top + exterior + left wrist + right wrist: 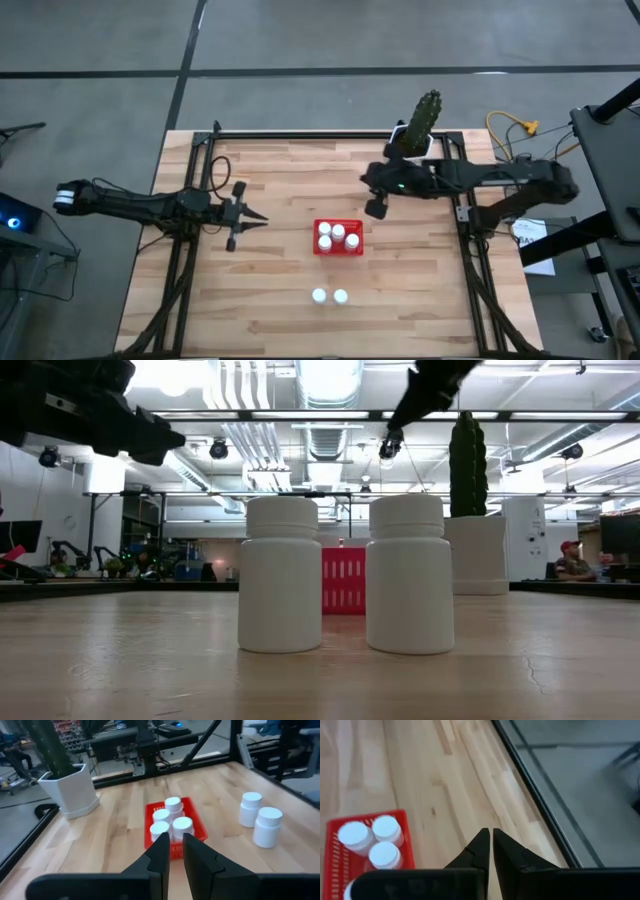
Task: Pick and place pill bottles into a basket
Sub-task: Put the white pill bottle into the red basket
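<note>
The red basket stands mid-table and holds several white pill bottles, upright on their bases. Two more pill bottles stand side by side on the wood nearer the front edge; the low view shows them close up. My right gripper hangs shut and empty above the table, behind and slightly right of the basket. My left gripper is slightly open and empty at the left, pointing level toward the basket.
A cactus in a white pot stands at the table's far edge, behind my right gripper. Black frame rails run along both sides of the table. Bare wood lies around the two loose bottles.
</note>
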Motion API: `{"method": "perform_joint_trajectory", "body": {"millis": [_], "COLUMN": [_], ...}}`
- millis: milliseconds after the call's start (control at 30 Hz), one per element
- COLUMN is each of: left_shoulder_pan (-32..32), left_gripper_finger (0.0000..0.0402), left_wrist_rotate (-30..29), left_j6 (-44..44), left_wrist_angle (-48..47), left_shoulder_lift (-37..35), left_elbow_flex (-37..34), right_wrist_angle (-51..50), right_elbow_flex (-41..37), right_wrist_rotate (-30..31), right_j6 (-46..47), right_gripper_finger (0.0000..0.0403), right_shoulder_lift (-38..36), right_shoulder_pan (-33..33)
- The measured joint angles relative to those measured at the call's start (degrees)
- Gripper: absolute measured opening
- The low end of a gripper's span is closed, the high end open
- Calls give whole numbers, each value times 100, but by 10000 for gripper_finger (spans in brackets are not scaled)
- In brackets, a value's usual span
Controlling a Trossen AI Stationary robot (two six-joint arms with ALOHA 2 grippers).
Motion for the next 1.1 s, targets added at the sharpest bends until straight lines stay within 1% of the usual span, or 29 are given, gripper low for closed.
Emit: {"method": "perform_joint_trajectory", "body": {"millis": [200,400,500,567,633,867,1100], "left_shoulder_pan": [-7,-40,-97,-141,-191,-536,-929], "left_gripper_finger": [35,35,35,35,35,35,37], "left_wrist_rotate": [725,746,750,756,765,785,787], "left_j6": [-20,-33,41,165,211,187,193], "left_wrist_angle": [331,378,476,481,492,479,197], "left_shoulder_lift": [225,730,1067,1282,1478,2377,3356], "left_elbow_flex": [57,378,591,760,909,1430,2073], "right_wrist_angle": [1703,2897,3308,3470,3513,3657,3659], "right_elbow_flex": [-1566,-2770,-3221,-3422,-3536,-3891,-3925], "right_wrist_rotate": [36,-18,-420,-691,-733,-683,-673], "right_j6": [-65,-86,-132,-136,-74,-87,-107], "right_gripper_finger": [12,12,12,12,12,12,12], "right_shoulder_lift": [-1116,-1978,-2275,-2413,-2483,-2609,-2631], "right_shoulder_pan": [-28,-19,-29,-19,-17,-19,-21]}}
